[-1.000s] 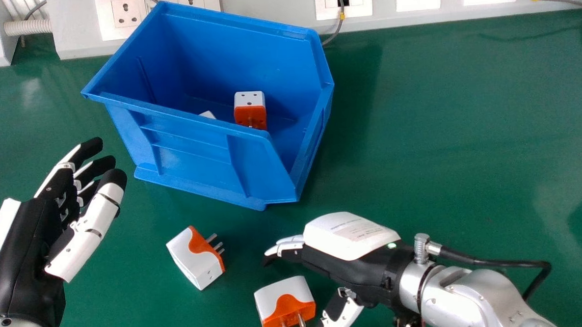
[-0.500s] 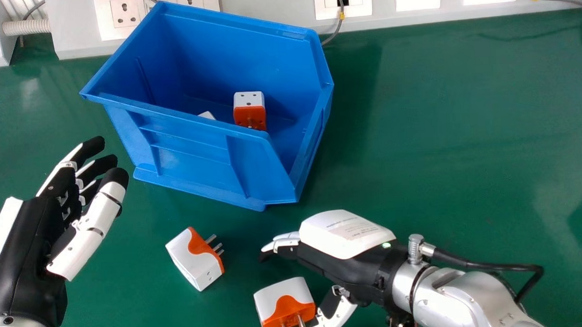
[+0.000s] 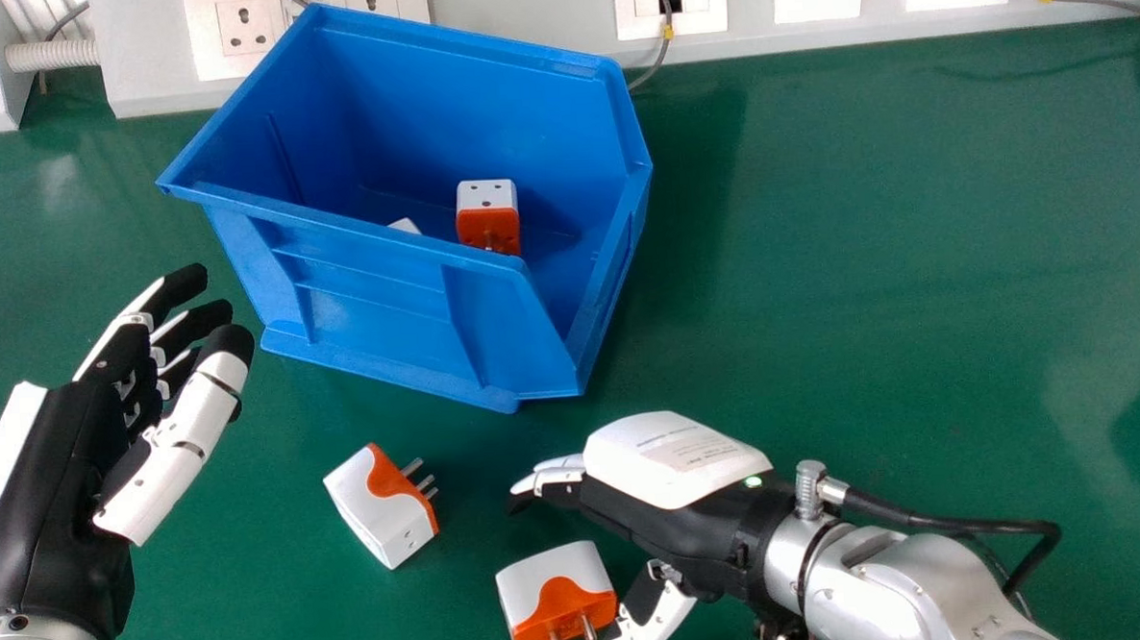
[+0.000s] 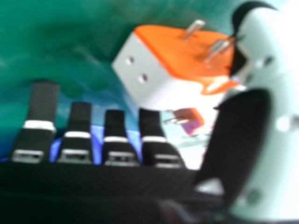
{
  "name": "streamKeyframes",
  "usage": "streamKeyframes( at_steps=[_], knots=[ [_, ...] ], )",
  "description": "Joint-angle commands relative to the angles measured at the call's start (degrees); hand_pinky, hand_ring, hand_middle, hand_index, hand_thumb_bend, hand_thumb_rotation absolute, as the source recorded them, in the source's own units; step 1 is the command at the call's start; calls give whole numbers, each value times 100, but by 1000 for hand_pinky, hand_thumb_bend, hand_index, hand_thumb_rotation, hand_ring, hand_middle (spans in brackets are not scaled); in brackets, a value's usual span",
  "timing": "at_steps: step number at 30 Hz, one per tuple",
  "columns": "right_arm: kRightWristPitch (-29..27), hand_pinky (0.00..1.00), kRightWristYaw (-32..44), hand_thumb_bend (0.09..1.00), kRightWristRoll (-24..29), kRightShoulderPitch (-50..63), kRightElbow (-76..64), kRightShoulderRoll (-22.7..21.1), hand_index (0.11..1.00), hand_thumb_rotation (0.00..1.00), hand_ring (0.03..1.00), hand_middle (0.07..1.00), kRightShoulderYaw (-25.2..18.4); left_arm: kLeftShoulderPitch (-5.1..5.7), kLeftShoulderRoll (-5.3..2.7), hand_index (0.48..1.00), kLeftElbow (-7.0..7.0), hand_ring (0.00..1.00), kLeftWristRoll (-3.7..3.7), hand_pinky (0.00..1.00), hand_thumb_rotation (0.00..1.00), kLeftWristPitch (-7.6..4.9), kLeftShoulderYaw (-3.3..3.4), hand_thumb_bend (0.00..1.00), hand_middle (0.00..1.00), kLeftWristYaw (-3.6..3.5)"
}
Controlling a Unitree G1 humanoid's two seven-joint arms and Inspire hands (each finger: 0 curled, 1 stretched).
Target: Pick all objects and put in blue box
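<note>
In the head view my right hand (image 3: 678,479) is low over the table, its thumb beside the front orange-and-white plug adapter (image 3: 556,595). That adapter (image 4: 159,65) lies between the thumb and straight fingers of my right hand (image 4: 152,123) in the right hand view, not gripped. A second adapter (image 3: 383,506) rests further left, pins pointing right. The blue box (image 3: 367,290) stands behind, holding one upright adapter (image 3: 487,215) and a partly hidden white piece (image 3: 405,226). My left hand (image 3: 48,487) is open at the left, left of the box, holding nothing.
The green table (image 3: 867,297) stretches out right of the box. Behind the box runs a pale wall trunking with sockets (image 3: 249,26) and thin cables (image 3: 657,66). A black cable (image 3: 964,526) loops from my right wrist.
My right hand has barely moved, its thumb still beside the front adapter. My left hand has stayed still. The adapters lie as before.
</note>
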Motion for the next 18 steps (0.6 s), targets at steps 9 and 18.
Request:
streamKeyframes(
  at_steps=[9,18],
  knots=[
    [-16,731,71,609,-25,67,-8,12,830,239,846,877,153,-111,85,894,-129,856,6,762,598,70,19,354,880,28],
    [-138,716,46,608,79,161,-67,-18,825,243,826,872,201,-187,88,898,-119,855,10,762,593,146,-1,348,880,34]
  ],
)
